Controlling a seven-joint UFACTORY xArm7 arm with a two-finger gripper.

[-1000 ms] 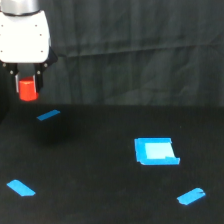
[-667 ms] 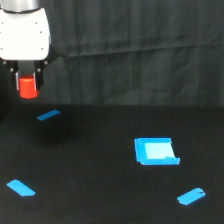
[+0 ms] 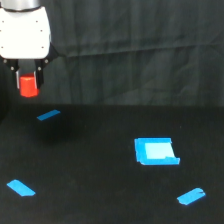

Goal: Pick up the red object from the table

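Note:
The red object [image 3: 28,86] is a small bright red-orange stubby block held between the dark fingers of my gripper [image 3: 28,90] at the exterior view's upper left. The gripper is shut on it and hangs from a white arm housing [image 3: 24,32]. The block is well above the black table [image 3: 100,190], in front of the black cloth backdrop. A faint shadow lies on the table below and to the right of it.
A blue tape strip [image 3: 48,115] lies on the table just below the gripper. A blue square patch [image 3: 155,151] is at the exterior view's centre right. Two more blue strips lie at the front left [image 3: 21,188] and front right [image 3: 191,196].
The gripper with the red object has risen slightly; the blue pieces have not moved.

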